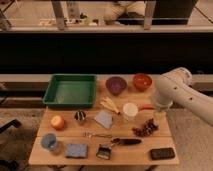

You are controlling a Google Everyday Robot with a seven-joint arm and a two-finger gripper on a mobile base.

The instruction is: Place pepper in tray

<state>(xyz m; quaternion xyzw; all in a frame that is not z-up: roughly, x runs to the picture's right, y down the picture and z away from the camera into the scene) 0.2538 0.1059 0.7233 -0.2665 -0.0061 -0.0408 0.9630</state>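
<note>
- The wooden table (pixel 165 142) carries everything, set out in loose rows.
- The robot's pale arm (pixel 181 92) reaches in from the right and bends down over the table's right edge.
- The green tray (pixel 70 92) sits at the back left corner, with nothing lying in it.
- The purple bowl (pixel 115 85) stands just right of the tray, and the red bowl (pixel 142 81) is beside it further right.
- The gripper (pixel 159 120) hangs at the lower end of the arm, high over the table's right side, just right of the dark grapes (pixel 145 128). I cannot tell whether it is spread or pressed together, or whether it pinches anything.
- A blue-grey cloth (pixel 103 119) lies mid-table, with a white cup (pixel 130 110) to its right.
- A blue sponge (pixel 76 150) and a black brush (pixel 104 151) lie along the front edge, and a flat black block (pixel 162 153) is at the front right.
- A round orange fruit (pixel 57 122) rests on the left side, in front of the tray.
- The pepper (pixel 145 107) lies on the table between the white cup and the arm, in front of the red bowl. Its right end is hidden behind the arm. It is outside the tray and well apart from it.
</note>
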